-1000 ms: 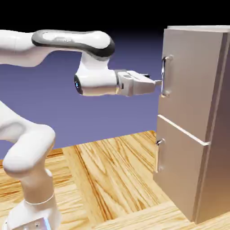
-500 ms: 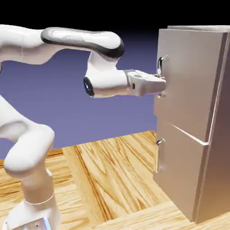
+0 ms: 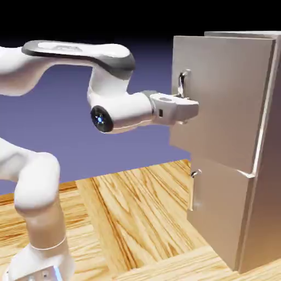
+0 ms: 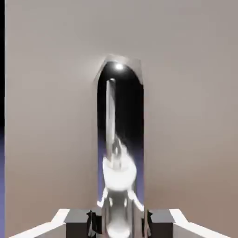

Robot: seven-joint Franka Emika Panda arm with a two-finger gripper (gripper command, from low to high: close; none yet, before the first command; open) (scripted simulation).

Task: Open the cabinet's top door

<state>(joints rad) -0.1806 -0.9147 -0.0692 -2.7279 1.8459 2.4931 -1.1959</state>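
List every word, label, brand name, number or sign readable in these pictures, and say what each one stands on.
None: no view shows readable text.
The cabinet, its top door and bar handle are bare metal.
The gripper and white arm carry no lettering; the blue disc on the wrist is a plain light.

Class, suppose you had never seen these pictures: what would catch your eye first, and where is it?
First the white arm's hand, reaching from the left and closed on the silver bar handle of the top door. That door stands swung out from the tall grey cabinet at the right. In the hand view the shiny handle fills the middle, between the fingertips.
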